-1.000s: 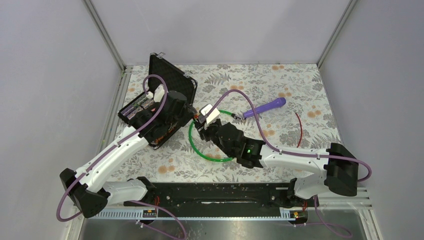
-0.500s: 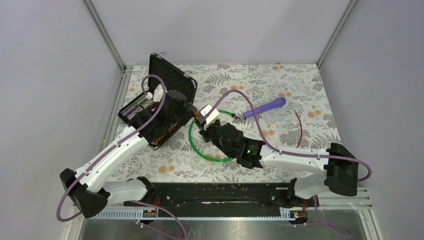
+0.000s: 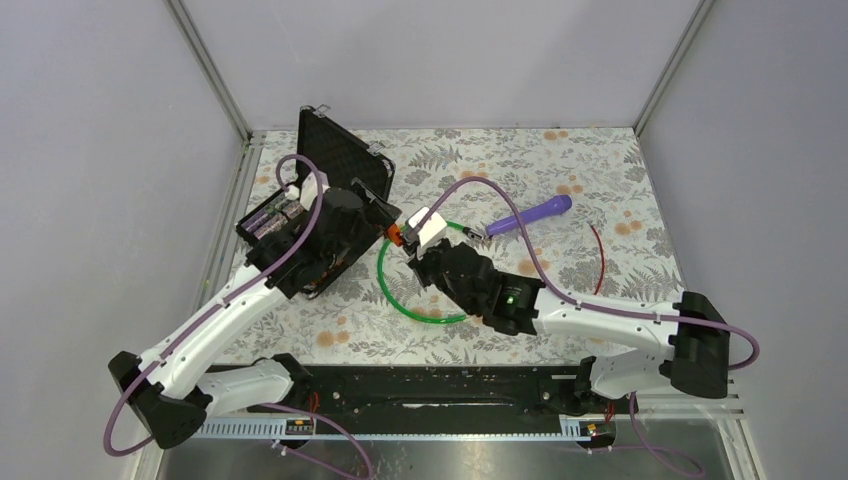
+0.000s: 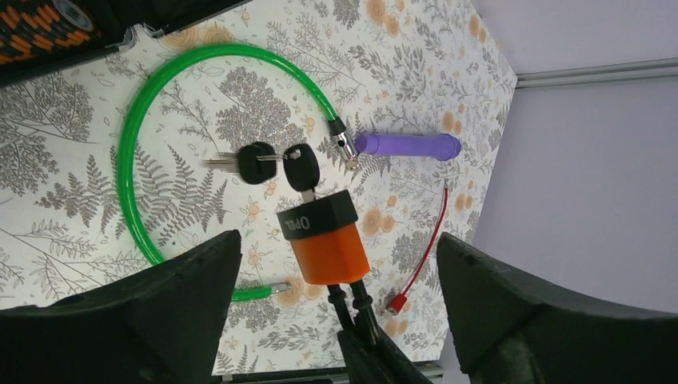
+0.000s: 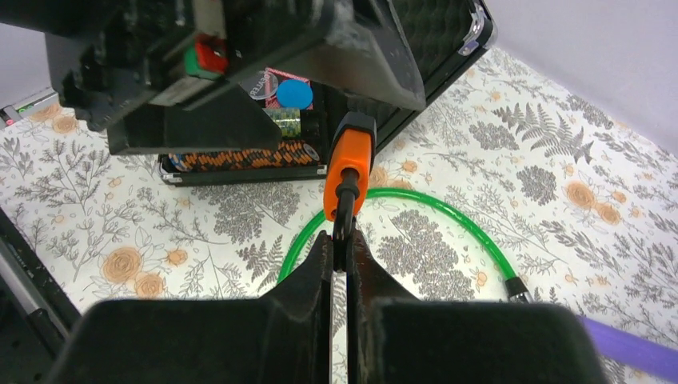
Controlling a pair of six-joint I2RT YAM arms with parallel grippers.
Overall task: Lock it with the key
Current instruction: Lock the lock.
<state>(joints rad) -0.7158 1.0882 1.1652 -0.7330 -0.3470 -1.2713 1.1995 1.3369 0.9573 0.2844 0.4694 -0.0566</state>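
Observation:
An orange padlock [image 4: 322,240] with a black cap hangs above the table. A black-headed key [image 4: 301,170] sits in its cap, and a second key [image 4: 254,162] dangles from the ring. My right gripper [image 5: 341,244] is shut on the padlock's [image 5: 348,164] black shackle and holds it up. My left gripper [image 4: 336,240] is open, its fingers [image 4: 192,288] standing wide on either side of the lock without touching it. In the top view the lock [image 3: 398,234] lies between the left gripper [image 3: 375,215] and the right gripper [image 3: 415,245].
A green cable loop [image 3: 400,300] lies on the floral cloth under the lock. An open black case [image 3: 320,150] with small items stands at the back left. A purple handle [image 3: 530,213] and a thin red wire [image 3: 601,255] lie to the right.
My left gripper has opened wide and drawn slightly back toward the case. The right gripper has shut on the shackle and has shifted a little with the lock.

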